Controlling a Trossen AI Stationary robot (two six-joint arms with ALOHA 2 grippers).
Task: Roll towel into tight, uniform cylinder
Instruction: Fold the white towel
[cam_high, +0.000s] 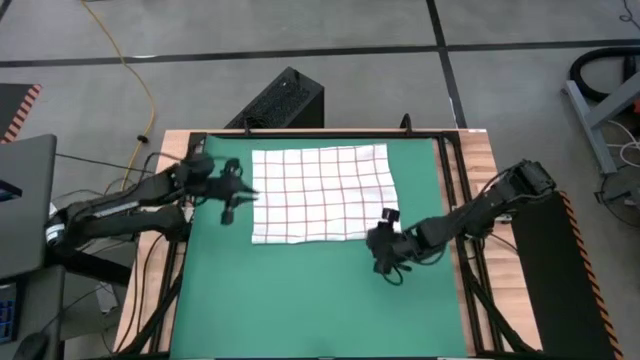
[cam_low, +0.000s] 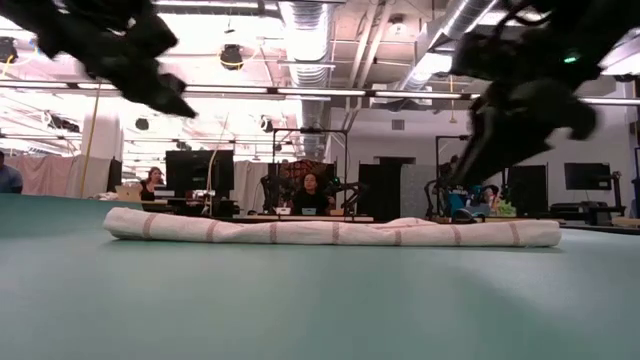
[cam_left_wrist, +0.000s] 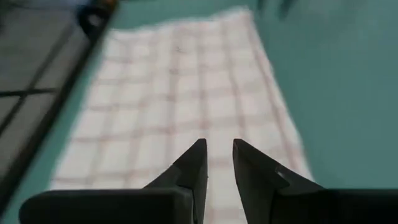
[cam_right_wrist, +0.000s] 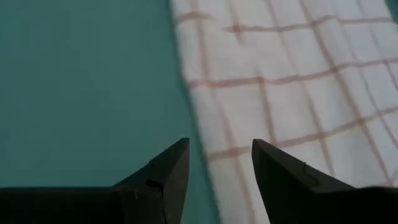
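Observation:
The towel (cam_high: 322, 193), white with a thin dark red grid, lies spread flat on the far half of the green mat (cam_high: 300, 300). In the low view its near edge (cam_low: 330, 232) shows as a low thick band. My left gripper (cam_high: 238, 198) hangs open above the mat at the towel's left edge, raised clear and pointing across the cloth (cam_left_wrist: 219, 144). My right gripper (cam_high: 378, 248) hangs open just off the towel's near right corner, with the towel's edge (cam_right_wrist: 199, 124) running ahead between its fingers. Neither holds anything.
A black rail frame (cam_high: 452, 200) borders the mat, with the wooden table edge (cam_high: 485, 200) outside it. A black box (cam_high: 280, 100) stands beyond the far edge. Bare mat fills the near half. People sit at desks (cam_low: 310, 195) in the room behind.

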